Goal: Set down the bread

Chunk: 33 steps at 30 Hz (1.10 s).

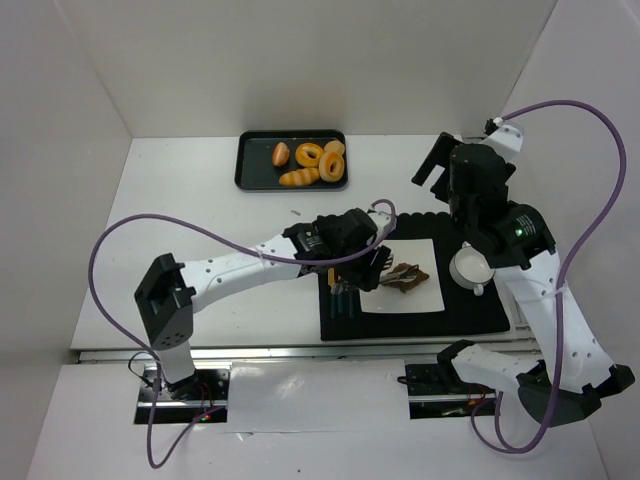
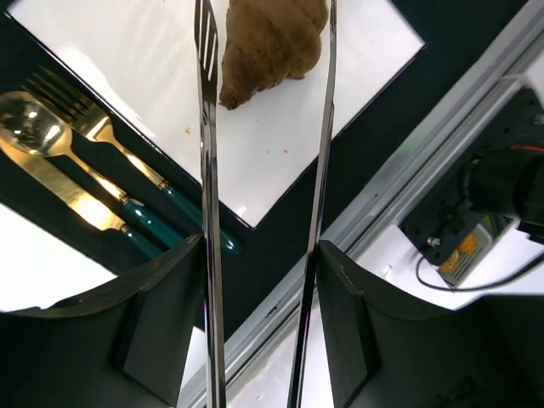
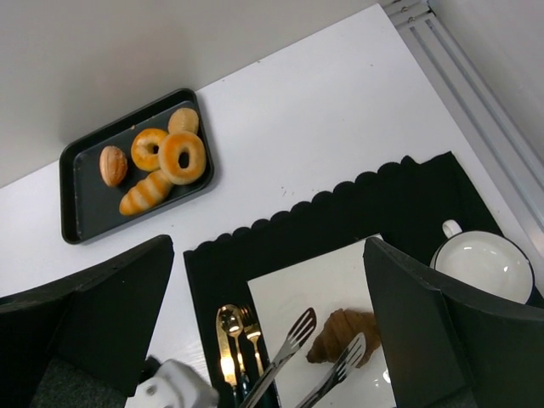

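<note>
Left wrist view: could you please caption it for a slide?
Tongs in the left hand flank a croissant on the white plate, cutlery alongside.

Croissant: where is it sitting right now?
In the top view the croissant lies on the white square plate, right of centre, beside the tips of the tongs, with cutlery to its left and a white cup to its right.

No text, label, brand or number can be read anywhere.

I count five golden breads, one black tray, one brown croissant, one square white plate, three gold-and-teal utensils, one white cup, one steel tongs.
</note>
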Each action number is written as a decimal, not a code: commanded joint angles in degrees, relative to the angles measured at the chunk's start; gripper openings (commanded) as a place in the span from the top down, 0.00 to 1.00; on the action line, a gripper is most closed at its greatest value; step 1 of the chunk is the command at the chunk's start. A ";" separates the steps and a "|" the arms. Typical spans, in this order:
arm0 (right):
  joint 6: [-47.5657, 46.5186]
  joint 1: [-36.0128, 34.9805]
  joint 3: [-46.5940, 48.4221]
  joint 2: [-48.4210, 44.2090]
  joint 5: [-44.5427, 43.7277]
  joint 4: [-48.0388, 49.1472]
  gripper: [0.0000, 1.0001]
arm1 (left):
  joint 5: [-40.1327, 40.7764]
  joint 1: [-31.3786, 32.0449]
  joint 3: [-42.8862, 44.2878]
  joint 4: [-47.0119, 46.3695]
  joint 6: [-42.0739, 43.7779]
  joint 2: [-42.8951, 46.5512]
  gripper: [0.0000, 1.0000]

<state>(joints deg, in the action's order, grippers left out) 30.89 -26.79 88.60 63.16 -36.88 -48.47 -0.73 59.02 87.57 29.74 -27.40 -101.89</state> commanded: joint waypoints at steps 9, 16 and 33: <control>-0.66 0.33 -1.06 -0.67 -0.91 2.76 0.00 | 6.87 -4.61 -3.61 5.16 -0.72 15.04 0.38; -0.66 0.33 -1.06 -0.14 -1.00 3.37 0.00 | 2.24 -21.48 -8.38 2.53 0.59 18.57 0.41; -2.85 1.38 -2.29 3.11 1.38 5.58 0.00 | 0.37 -34.77 30.27 6.72 2.79 -18.51 0.42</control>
<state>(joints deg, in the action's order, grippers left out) 29.32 -26.20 86.78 66.39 -35.51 -46.06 -2.26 24.14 111.46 34.00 -26.52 -117.14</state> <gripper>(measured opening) 0.999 0.584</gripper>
